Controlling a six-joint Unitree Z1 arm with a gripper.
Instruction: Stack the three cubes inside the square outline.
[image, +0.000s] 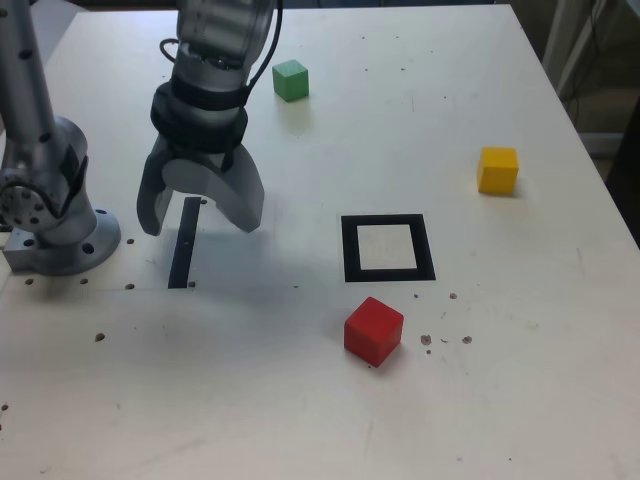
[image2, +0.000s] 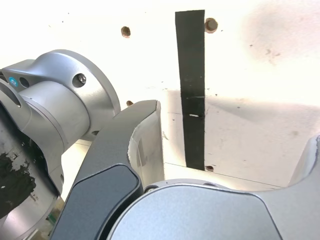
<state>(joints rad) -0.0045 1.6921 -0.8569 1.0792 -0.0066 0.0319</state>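
a pale tabletop (image: 500, 380) seen from above and in front, with one silver robot arm rising from a round base (image: 60, 235) at the exterior view's left. the gripper (image: 200, 215) hangs pointing down over a thin black strip (image: 183, 245) of tape, its two curved grey jaws spread wide apart with nothing between them. the wrist view confirms this: only bare table and the black strip show in the gap between the jaws.

none of the three cubes is stacked yet and each sits well apart from the others. the square outline (image: 349, 250), a thick black frame with a pale centre, lies on the table to the exterior view's right of the gripper, and it holds nothing. the red cube (image: 374, 331) sits just outside the frame, nearer the camera, turned slightly so its edges are not square with the outline. the green cube (image: 290, 80) rests toward the far edge of the table, behind the gripper and a little to the exterior view's right of it. the yellow cube (image: 498, 170) is farthest away, well off to the exterior view's right, beyond the outline.

the relation that matters: every cube lies to the exterior view's right of the open jaws. green looks nearest to the gripper, red nearest to the frame. for any pick, the arm would probably need to swing that way and line its jaws across a cube's flat sides; the red one's slight turn may call for some wrist rotation.
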